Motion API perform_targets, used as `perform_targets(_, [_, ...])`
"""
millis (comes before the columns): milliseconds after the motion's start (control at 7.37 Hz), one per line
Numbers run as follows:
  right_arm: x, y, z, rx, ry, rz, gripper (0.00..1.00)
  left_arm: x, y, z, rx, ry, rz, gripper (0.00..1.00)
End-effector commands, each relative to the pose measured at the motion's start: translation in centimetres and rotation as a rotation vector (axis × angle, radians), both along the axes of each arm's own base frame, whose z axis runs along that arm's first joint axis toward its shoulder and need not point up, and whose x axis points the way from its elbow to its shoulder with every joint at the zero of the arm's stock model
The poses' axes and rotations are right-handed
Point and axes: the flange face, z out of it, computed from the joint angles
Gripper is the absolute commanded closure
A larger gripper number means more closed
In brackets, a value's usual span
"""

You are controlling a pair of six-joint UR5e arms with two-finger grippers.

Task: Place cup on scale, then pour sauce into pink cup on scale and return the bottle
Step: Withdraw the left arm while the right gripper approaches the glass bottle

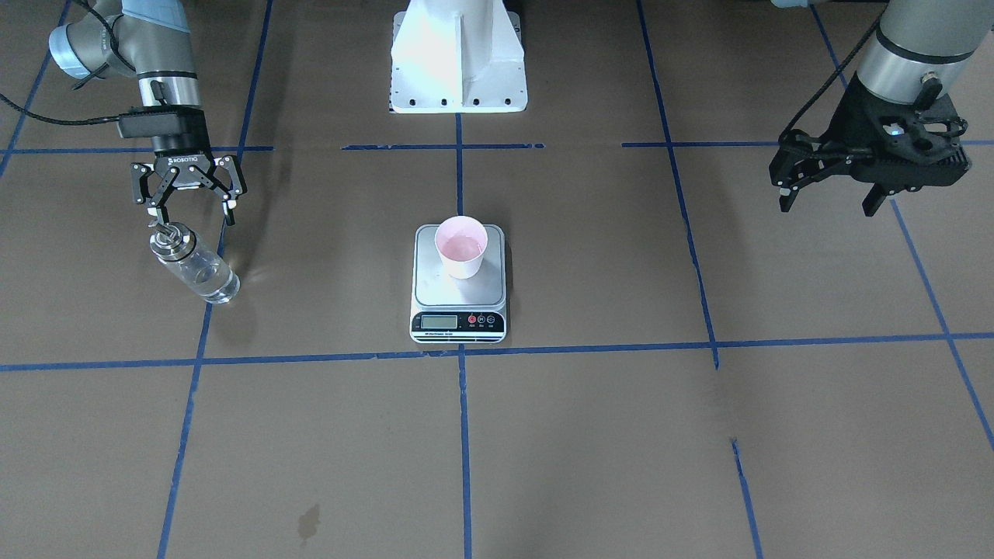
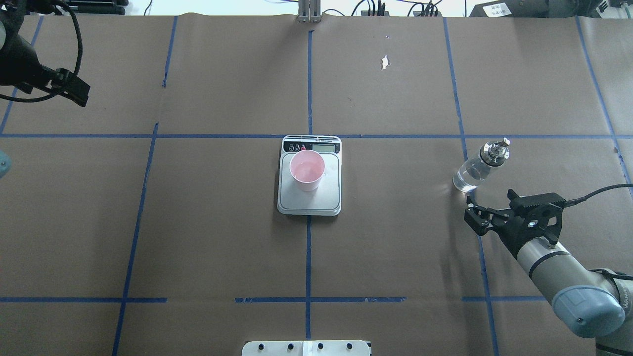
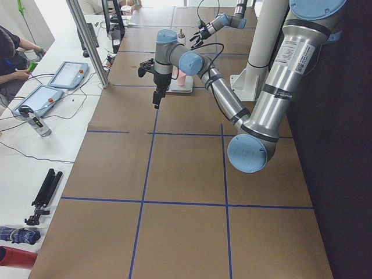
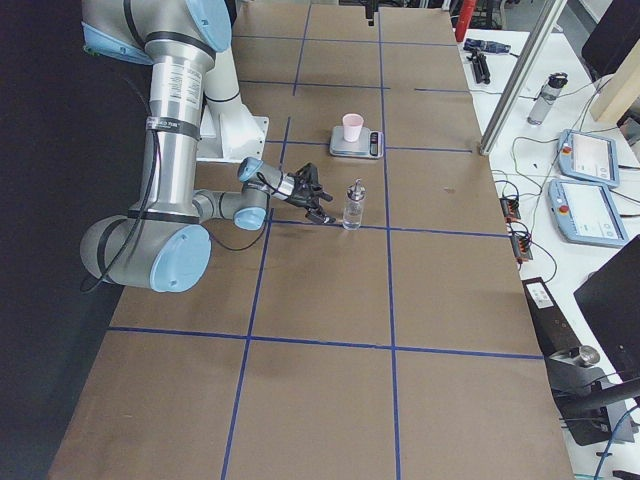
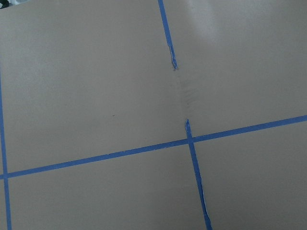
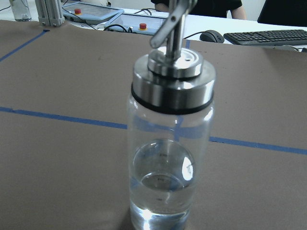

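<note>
The cup [image 1: 461,247] stands upright on the scale [image 1: 458,299], near the middle of the platform. The scale sits mid-bench [image 1: 590,435] on a crossing of blue tape [image 5: 144,151]. Its LCD and button labels are too small to read.

The bottle [image 1: 194,264] stands upright on the bench well to the robot's right of the scale. The clear sauce [image 6: 160,191] fills roughly its lower third, under the silver collar [image 6: 172,88] and spout [image 6: 170,21].

The right jaws, marked ROBOTIQ, are released and spread wide just beside the bottle on the robot's side, not touching it.

The left jaws hang above bare bench far to the other side. From the front they seem spread and grasp nothing, though the angle is poor.
</note>
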Motion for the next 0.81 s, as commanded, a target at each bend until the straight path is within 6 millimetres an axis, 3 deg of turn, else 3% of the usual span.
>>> perform_targets(0, [-1.1, -1.2, -0.4, 0.009, -0.003, 0.021, 0.0, 0.0, 0.0, 0.0, -0.001, -0.001, 0.0, 0.0])
perform_targets(136, [-2.3, -2.2, -0.1, 0.01, 0.001, 0.034, 0.0, 0.0, -0.1, 0.2, 0.003, -0.006, 0.009, 0.0])
perform_targets(678, [-1.5, -3.4, 0.2, 0.022, 0.03, 0.048, 0.0, -0.4, -0.8, 1.1, 0.014, -0.025, 0.035, 0.0])
